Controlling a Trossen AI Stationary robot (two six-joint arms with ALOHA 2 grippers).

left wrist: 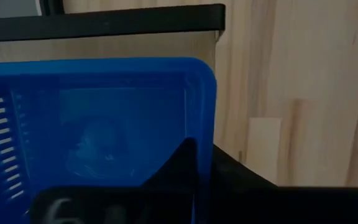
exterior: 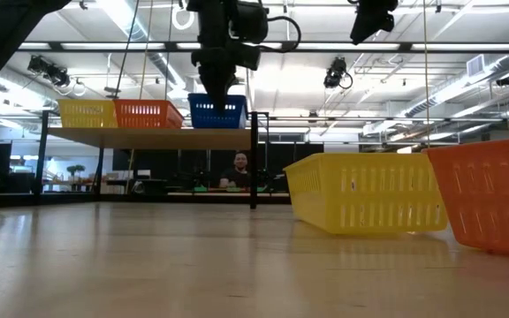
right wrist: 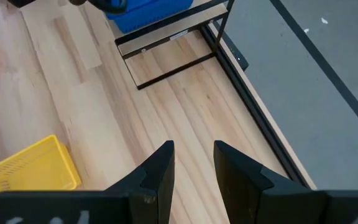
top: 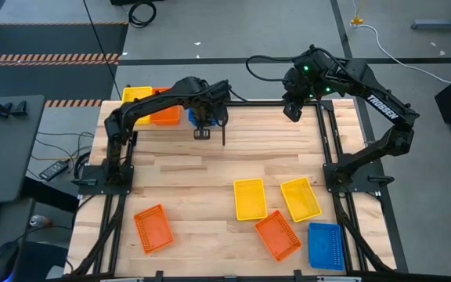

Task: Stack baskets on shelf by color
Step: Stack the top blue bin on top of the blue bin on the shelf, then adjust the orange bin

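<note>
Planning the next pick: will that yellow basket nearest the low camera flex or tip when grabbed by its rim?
The yellow basket looks like thin slotted plastic, so probably light, with a slightly flexing wall. A one-sided rim grip would likely tilt it. Its flat base suggests sliding, not rolling.

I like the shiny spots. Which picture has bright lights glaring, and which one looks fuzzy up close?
Low view: ceiling lights glare white behind the shelf, and the near orange basket looks soft. Left wrist view: the blue basket sits at the left of the picture and looks blurry. High view: evenly lit, with only soft shadows on the table.
</note>
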